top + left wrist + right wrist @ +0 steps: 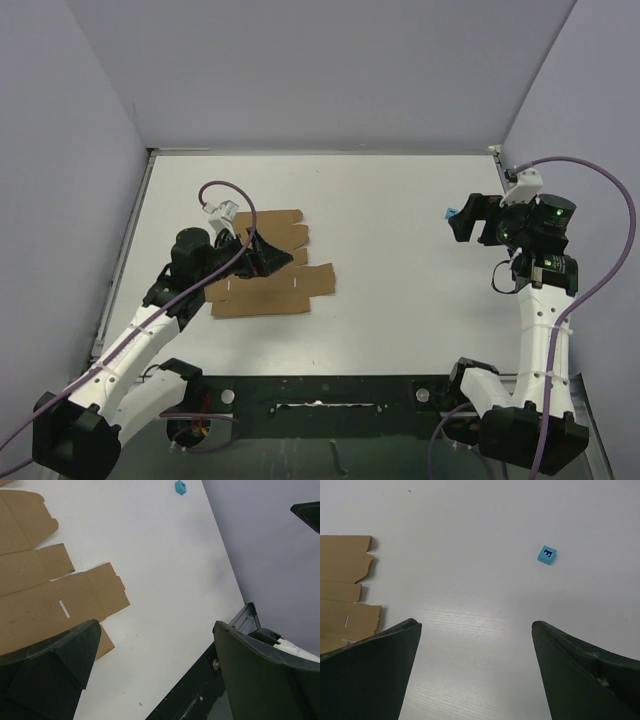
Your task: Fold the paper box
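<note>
The paper box [275, 284] is a flat brown die-cut cardboard sheet with flaps and slits, lying unfolded on the white table left of centre. It shows at the left of the left wrist view [45, 595] and at the left edge of the right wrist view [345, 595]. My left gripper [268, 255] hovers over the sheet's middle, open and empty, jaws wide apart [155, 645]. My right gripper [462, 222] is raised at the right side of the table, far from the sheet, open and empty [476, 630].
A tiny blue cube [451, 213] lies on the table by the right gripper; it also shows in the right wrist view [547, 555] and the left wrist view [180, 487]. Grey walls enclose the table [400, 320]. A dark rail [320, 395] runs along the near edge.
</note>
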